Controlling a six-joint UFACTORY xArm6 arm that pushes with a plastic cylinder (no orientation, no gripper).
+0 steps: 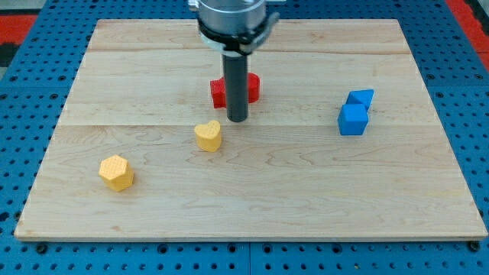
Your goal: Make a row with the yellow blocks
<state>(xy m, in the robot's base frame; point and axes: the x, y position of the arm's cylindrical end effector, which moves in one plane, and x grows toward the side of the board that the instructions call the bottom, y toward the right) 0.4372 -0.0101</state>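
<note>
Just up and to the view's right of the yellow heart block (208,136), my tip (238,119) is seen touching nothing, while the yellow hexagonal block (116,172) lies well apart, so the row is judged barely begun.

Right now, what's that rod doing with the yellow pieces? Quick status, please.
My tip sits just upper right of the yellow heart block, apart. Yellow hexagon block lower left, no row yet. Red block behind the rod; blue blocks far right.
</note>
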